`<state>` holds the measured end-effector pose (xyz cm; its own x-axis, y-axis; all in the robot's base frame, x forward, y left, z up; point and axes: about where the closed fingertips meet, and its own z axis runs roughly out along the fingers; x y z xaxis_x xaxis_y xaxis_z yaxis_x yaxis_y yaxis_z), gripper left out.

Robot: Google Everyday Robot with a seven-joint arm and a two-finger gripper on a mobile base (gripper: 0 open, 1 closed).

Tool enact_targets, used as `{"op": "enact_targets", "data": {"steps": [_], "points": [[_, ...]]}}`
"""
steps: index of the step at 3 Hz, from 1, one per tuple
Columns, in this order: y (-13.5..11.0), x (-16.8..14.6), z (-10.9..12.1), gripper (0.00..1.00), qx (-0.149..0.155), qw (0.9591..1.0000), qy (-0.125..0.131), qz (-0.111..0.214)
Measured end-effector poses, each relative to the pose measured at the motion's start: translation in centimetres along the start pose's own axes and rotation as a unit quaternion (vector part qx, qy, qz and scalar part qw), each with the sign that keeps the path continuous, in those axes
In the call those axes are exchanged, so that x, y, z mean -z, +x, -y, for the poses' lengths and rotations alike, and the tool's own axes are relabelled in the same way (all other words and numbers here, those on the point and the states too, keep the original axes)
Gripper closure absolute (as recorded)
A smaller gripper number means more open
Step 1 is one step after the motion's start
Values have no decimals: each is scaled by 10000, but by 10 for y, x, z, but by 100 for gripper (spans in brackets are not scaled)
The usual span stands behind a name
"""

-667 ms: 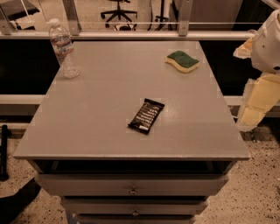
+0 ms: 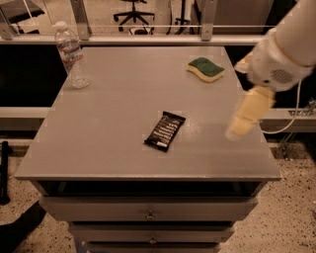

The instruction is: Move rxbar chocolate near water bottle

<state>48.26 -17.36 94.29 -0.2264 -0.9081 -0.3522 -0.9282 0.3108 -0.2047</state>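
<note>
The rxbar chocolate [image 2: 165,131], a flat black bar with white text, lies near the middle of the grey tabletop [image 2: 118,104], angled a little. The water bottle [image 2: 72,55], clear with a white cap and a coloured label, stands upright at the table's far left corner. My gripper [image 2: 241,124], with cream-coloured fingers, hangs over the right side of the table, to the right of the bar and apart from it. It holds nothing that I can see. My white arm [image 2: 286,49] comes in from the upper right.
A green-and-yellow sponge [image 2: 206,69] lies at the far right of the table. Drawers [image 2: 148,215] sit below the front edge. A rail [image 2: 148,39] and an office chair [image 2: 133,10] stand behind the table.
My arm and gripper have moved left, from beyond the table's right edge to over its right side. The bar, bottle and sponge have not moved.
</note>
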Motion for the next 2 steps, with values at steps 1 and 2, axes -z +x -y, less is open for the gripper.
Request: {"op": "enact_targets", "data": {"steps": [1, 2], "points": [[-39, -52, 20, 0, -295, 9974, -149, 648], [-66, -102, 30, 0, -640, 9919, -330, 1051]]}}
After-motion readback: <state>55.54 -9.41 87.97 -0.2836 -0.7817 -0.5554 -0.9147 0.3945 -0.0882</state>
